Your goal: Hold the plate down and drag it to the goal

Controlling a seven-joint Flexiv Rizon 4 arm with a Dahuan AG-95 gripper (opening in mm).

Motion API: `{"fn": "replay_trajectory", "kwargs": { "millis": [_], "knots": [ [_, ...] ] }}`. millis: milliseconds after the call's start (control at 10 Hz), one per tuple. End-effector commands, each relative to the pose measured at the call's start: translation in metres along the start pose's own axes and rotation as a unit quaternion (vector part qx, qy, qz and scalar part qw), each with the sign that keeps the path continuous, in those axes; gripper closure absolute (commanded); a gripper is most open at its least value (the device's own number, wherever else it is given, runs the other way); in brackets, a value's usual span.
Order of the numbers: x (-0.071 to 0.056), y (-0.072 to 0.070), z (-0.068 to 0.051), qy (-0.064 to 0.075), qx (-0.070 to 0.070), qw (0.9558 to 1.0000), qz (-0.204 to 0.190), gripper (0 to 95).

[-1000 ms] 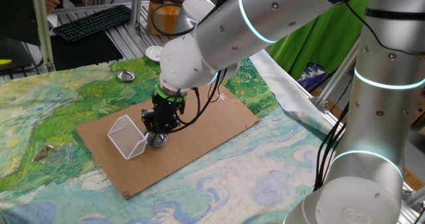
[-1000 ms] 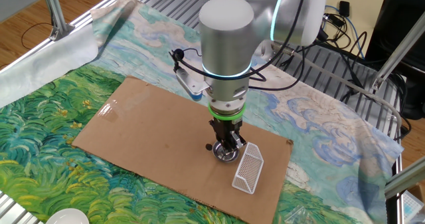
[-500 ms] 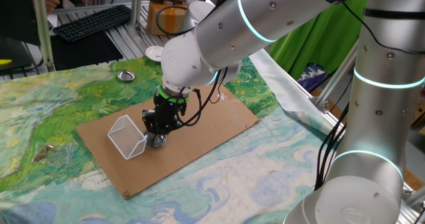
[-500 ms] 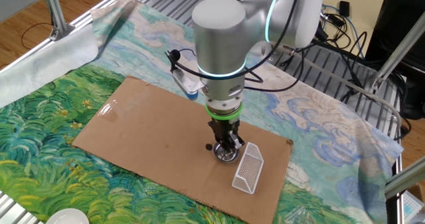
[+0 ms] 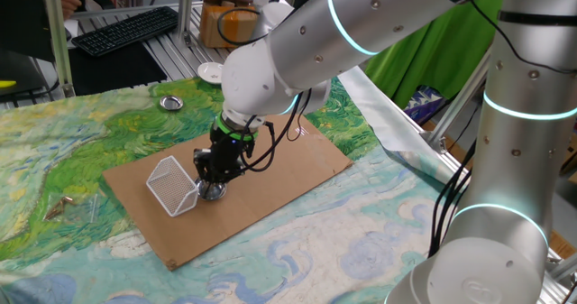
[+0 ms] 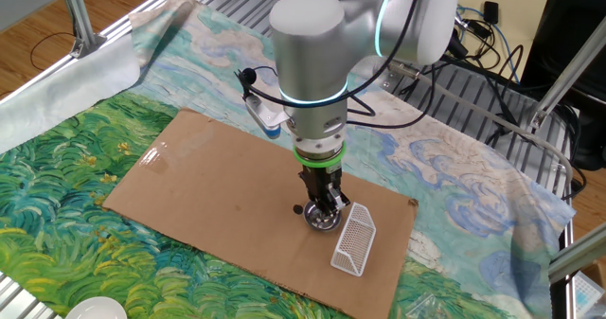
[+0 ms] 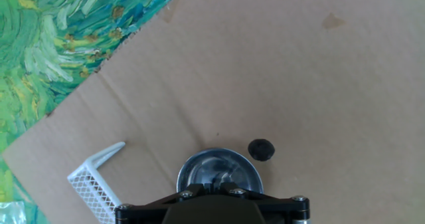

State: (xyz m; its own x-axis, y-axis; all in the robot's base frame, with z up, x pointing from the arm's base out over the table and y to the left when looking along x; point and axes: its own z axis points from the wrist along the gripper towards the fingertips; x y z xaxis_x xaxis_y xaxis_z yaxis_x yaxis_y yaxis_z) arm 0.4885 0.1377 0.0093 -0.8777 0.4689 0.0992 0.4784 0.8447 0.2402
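The plate [image 5: 214, 192] [image 6: 322, 220] [image 7: 202, 167] is a small shiny steel dish lying on the brown cardboard sheet [image 5: 288, 160]. My gripper [image 5: 214, 186] [image 6: 322, 211] [image 7: 216, 181] is shut, and its tips press down into the dish's hollow. The goal [image 5: 171, 185] [image 6: 354, 239] [image 7: 96, 179] is a white wire-mesh basket lying on its side on the cardboard, right next to the plate. In the hand view the gripper body hides the near half of the dish.
A small black dot [image 7: 261, 149] [image 6: 297, 208] sits on the cardboard beside the plate. Another steel dish [image 5: 170, 102] and a white dish [image 5: 208, 71] lie at the far side of the painted cloth. A white dish [image 6: 95, 310] shows at the other view's edge.
The arm's upper links have turned slightly. The gripper, the plate and the basket stay where they were.
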Motion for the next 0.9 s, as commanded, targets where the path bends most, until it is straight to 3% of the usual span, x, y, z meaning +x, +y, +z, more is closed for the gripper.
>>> {"fn": "replay_trajectory", "kwargs": {
  "millis": [100, 900],
  "knots": [
    [0.0002, 0.0013, -0.0003, 0.004, -0.006, 1.0, 0.002, 95.0],
    [0.0002, 0.0013, -0.0003, 0.008, -0.016, 0.9998, 0.008, 95.0]
  ]
}}
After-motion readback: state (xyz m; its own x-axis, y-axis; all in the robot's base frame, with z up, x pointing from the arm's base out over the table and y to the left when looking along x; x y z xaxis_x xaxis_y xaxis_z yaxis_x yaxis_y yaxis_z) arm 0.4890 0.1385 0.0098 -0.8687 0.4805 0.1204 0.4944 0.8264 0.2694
